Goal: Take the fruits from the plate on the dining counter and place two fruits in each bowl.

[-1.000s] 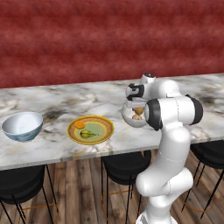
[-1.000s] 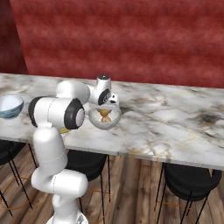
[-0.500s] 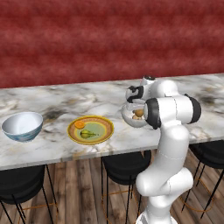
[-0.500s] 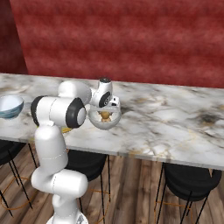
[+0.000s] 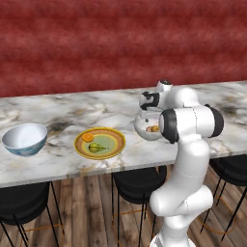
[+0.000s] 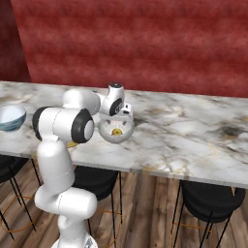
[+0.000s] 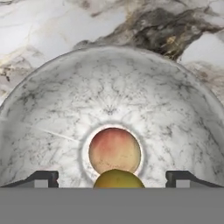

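Note:
In the hand view the speckled grey-white bowl point(image 7: 57, 109) lies right under my gripper point(image 7: 113, 179). A pinkish-red fruit point(image 7: 114, 148) rests at its bottom. A yellow-green fruit point(image 7: 119, 180) sits just in front of it, between my wide-open fingertips point(image 7: 41, 178) and touching neither. From the base views my gripper point(image 5: 147, 112) point(image 6: 123, 116) hangs over this bowl point(image 5: 144, 131) point(image 6: 116, 133) on the dining counter point(image 5: 62, 116). The plate point(image 5: 113, 144) holds an orange fruit point(image 5: 87, 137) and a yellow-green pear-like fruit point(image 5: 98, 147). The light blue bowl point(image 5: 24, 140) point(image 6: 10, 117) stands at the far left.
Black round stools point(image 5: 140, 181) point(image 6: 208, 198) stand under the counter's front edge. A dark red wall runs behind the counter. Bare marble stretches to the right of the speckled bowl point(image 6: 193, 131).
My jaws have gone from closed on the yellow-green fruit to wide open, and the fruit is free in the speckled bowl. The arm has barely moved.

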Controlling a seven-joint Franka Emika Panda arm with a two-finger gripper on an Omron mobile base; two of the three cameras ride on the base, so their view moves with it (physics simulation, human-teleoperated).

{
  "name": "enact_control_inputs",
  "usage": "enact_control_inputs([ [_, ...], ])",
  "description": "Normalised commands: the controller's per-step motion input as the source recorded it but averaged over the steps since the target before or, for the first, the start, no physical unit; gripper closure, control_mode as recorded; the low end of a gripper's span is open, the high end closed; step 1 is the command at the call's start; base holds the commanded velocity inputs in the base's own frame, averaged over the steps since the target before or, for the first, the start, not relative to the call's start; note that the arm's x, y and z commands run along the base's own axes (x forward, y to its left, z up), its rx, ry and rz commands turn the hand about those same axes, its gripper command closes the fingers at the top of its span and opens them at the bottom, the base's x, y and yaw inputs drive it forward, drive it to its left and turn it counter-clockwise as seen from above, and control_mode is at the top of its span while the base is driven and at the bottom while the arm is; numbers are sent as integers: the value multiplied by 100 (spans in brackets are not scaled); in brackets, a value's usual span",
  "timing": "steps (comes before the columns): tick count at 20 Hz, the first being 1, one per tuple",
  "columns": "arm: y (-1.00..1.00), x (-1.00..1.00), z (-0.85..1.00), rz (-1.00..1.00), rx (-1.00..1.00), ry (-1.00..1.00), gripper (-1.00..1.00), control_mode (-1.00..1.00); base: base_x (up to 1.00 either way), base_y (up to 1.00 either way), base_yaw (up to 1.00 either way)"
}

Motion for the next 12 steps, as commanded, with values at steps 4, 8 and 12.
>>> enact_control_inputs([
  [4, 14, -5, 67, 0, 0, 4, -100, -100, 0, 0, 0],
  [8, 67, -32, 59, 0, 0, 20, -100, -100, 0, 0, 0],
  [12, 60, -59, 41, 0, 0, 21, -100, -100, 0, 0, 0],
])
